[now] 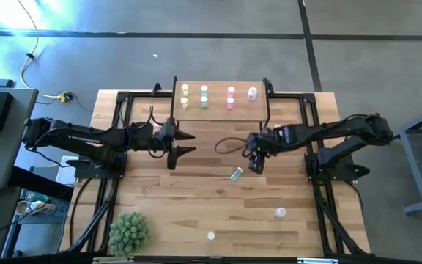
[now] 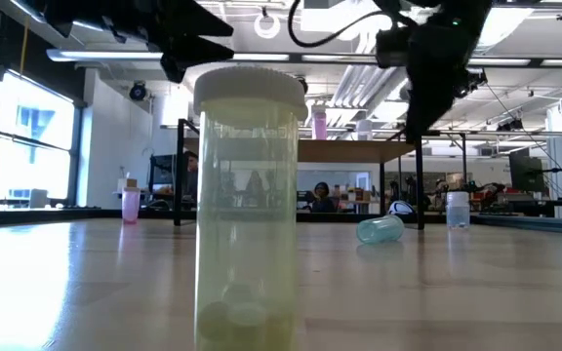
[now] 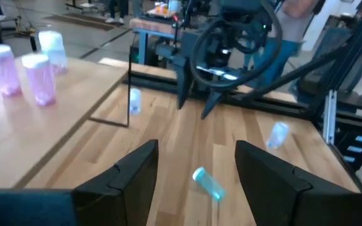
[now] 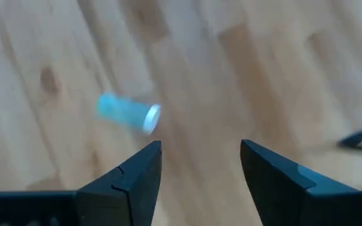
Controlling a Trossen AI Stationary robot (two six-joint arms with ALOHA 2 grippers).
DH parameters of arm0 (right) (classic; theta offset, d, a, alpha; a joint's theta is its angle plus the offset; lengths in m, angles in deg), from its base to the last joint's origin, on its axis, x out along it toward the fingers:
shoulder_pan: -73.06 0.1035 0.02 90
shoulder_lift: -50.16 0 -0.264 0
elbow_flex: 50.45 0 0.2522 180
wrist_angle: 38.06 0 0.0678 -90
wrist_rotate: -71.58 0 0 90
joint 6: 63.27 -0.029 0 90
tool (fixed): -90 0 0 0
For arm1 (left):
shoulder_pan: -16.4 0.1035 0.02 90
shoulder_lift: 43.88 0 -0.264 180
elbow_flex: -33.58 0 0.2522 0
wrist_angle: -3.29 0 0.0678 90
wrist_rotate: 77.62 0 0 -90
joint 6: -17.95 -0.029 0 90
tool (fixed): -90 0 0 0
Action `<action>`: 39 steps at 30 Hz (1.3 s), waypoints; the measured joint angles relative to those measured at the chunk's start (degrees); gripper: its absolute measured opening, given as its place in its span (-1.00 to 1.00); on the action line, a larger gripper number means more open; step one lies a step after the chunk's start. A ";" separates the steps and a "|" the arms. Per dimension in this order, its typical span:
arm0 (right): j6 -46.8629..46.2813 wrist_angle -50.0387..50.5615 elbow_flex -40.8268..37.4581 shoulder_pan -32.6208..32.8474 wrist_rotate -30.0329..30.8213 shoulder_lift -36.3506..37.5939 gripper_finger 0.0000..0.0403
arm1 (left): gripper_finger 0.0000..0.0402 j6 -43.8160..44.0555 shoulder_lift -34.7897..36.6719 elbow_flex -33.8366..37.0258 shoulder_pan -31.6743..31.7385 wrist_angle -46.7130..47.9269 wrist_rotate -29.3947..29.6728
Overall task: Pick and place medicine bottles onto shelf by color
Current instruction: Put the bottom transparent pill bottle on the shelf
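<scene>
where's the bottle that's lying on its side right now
In the high view the toppled bottle lies on the table near its middle, just ahead of the open right gripper and in front of the shelf; nothing holds it.

small light-wood shelf on thin black legs [image 1: 218, 111]: seven upright pale-capped bottles, beyond both grippers | green plastic bottle [image 1: 237, 174]: on its side, just beside right gripper [image 1: 256, 166] | white bottles [image 1: 280, 213]: upright, well apart from it
</scene>
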 joint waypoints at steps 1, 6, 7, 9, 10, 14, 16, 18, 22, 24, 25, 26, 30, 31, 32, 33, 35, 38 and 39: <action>-1.75 0.32 -0.78 1.32 -0.35 0.10 0.03 | 0.01 0.03 0.00 0.55 -0.18 -0.08 0.02; -9.48 2.47 -2.64 8.94 -1.10 0.32 0.03 | 0.01 0.97 0.00 2.01 -0.42 -0.28 0.60; -10.63 2.61 -2.65 10.60 -1.10 0.32 0.03 | 0.01 0.98 0.00 1.99 -0.42 -0.17 0.68; -12.37 2.34 -2.65 13.94 -1.09 0.37 0.03 | 0.01 0.96 0.00 1.99 -0.50 -0.35 0.59; -13.15 2.49 -2.65 15.55 -1.10 0.58 0.03 | 0.01 0.96 0.00 2.00 -0.63 -0.40 0.59; -15.41 3.10 -2.65 22.51 -1.09 0.82 0.03 | 0.01 0.95 0.00 2.02 -0.86 -0.46 0.15; -16.78 4.19 -2.64 25.88 -1.09 0.85 0.03 | 0.01 0.94 0.00 1.99 -1.07 -0.62 0.19; -18.77 5.66 -2.64 28.92 -1.13 0.85 0.03 | 0.01 0.98 0.00 1.99 -1.23 -0.61 0.19; -21.72 8.24 -2.65 34.20 -1.07 0.85 0.03 | 0.01 0.98 0.00 1.99 -1.73 -0.58 0.32; -22.87 9.34 -2.64 36.39 -1.07 0.85 0.03 | 0.01 0.96 0.00 1.99 -1.82 -0.64 0.33; -23.30 9.99 -2.65 37.42 -1.08 0.85 0.03 | 0.01 0.96 0.00 2.00 -1.82 -0.76 0.33; -23.80 10.68 -2.64 38.49 -1.07 0.85 0.03 | 0.01 0.98 0.00 1.99 -1.82 -0.82 0.34; -25.43 11.09 -2.65 42.72 -0.92 0.85 0.03 | 0.01 1.00 0.00 1.99 -1.80 -0.80 0.47; -26.06 11.00 -2.65 43.83 -0.78 0.85 0.03 | 0.01 1.00 0.00 2.00 -1.79 -0.80 0.48; -27.13 10.96 -2.64 44.92 -0.42 0.85 0.03 | 0.01 1.08 0.00 2.00 -1.79 -0.80 0.47; -28.20 10.96 -2.64 46.02 -0.03 0.85 0.03 | 0.01 1.14 0.00 1.99 -1.79 -0.80 0.48; -30.43 10.81 -2.64 48.43 1.07 0.85 0.03 | 0.01 1.12 0.00 1.99 -1.79 -0.85 0.48; -33.43 9.28 -2.63 52.05 4.61 0.85 0.03 | 0.01 1.13 0.00 1.99 -1.79 -0.86 0.48; -34.36 8.69 -2.62 53.05 5.87 0.85 0.03 | 0.01 1.13 0.00 2.00 -1.79 -0.88 0.54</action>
